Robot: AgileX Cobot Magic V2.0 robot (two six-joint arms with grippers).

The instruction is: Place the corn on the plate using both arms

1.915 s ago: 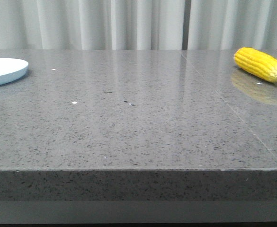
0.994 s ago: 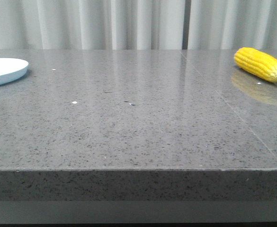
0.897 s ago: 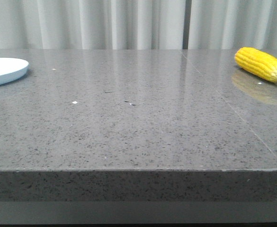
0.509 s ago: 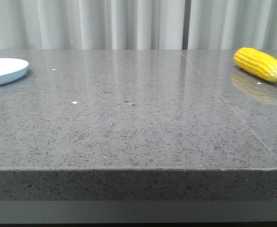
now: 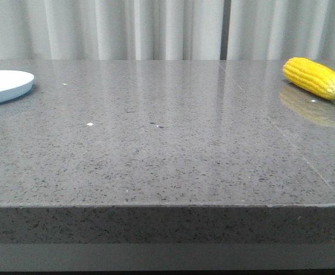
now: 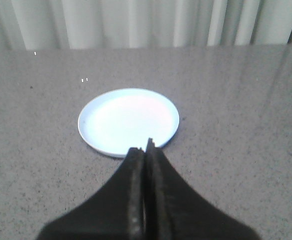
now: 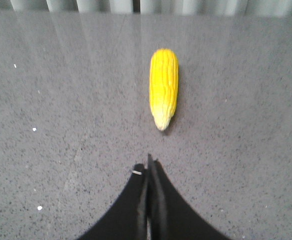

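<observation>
The yellow corn (image 5: 316, 77) lies on the grey table at the far right, its pale tip toward the right edge. It also shows in the right wrist view (image 7: 163, 87), pale tip toward my right gripper (image 7: 148, 165), which is shut, empty and well away from it. The white plate (image 5: 4, 86) sits at the far left, partly cut off by the frame. In the left wrist view the plate (image 6: 128, 120) is empty, and my left gripper (image 6: 144, 149) is shut and empty high above the table. Neither arm shows in the front view.
The grey speckled table (image 5: 167, 149) has a seam (image 5: 282, 132) running front to back on the right side. Pale curtains (image 5: 156, 28) hang behind the far edge. The front edge (image 5: 167, 205) runs across the view.
</observation>
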